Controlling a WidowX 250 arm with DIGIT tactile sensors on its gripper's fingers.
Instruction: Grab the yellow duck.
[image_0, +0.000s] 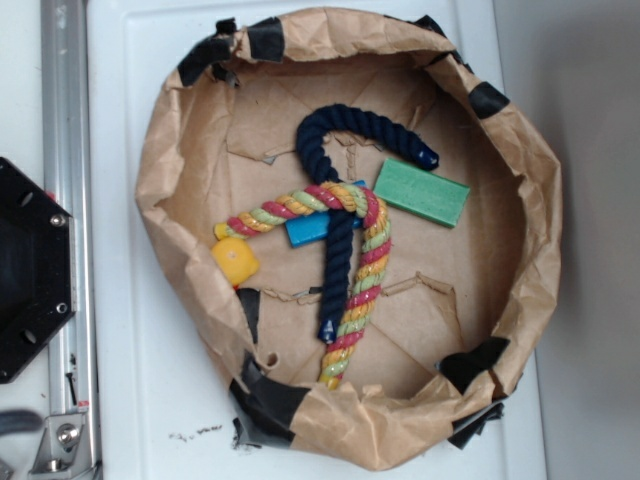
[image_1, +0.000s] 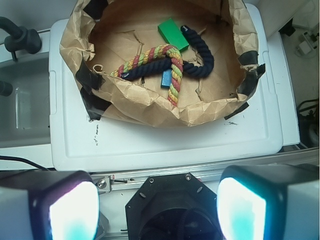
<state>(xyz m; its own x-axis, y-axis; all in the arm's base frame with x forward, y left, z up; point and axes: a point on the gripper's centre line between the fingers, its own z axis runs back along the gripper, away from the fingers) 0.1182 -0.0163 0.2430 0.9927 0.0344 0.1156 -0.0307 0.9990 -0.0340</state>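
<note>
The yellow duck (image_0: 236, 262) lies at the left inside a brown paper bowl (image_0: 160, 150), close to its wall and next to the end of the red-yellow-green braided rope (image_0: 365, 260). It does not show in the wrist view, where the bowl's near wall (image_1: 150, 107) hides it. My gripper (image_1: 157, 210) is open and empty, its two pale pads (image_1: 75, 210) wide apart. It hangs over the black robot base (image_1: 170, 200), well short of the bowl. The gripper is not in the exterior view.
In the bowl lie a green block (image_0: 421, 193), a blue block (image_0: 315, 228) and a navy rope (image_0: 345, 135) crossing under the braided rope. The bowl stands on a white lid (image_0: 120, 100). A metal rail (image_0: 65, 150) and the robot base (image_0: 30, 270) are at the left.
</note>
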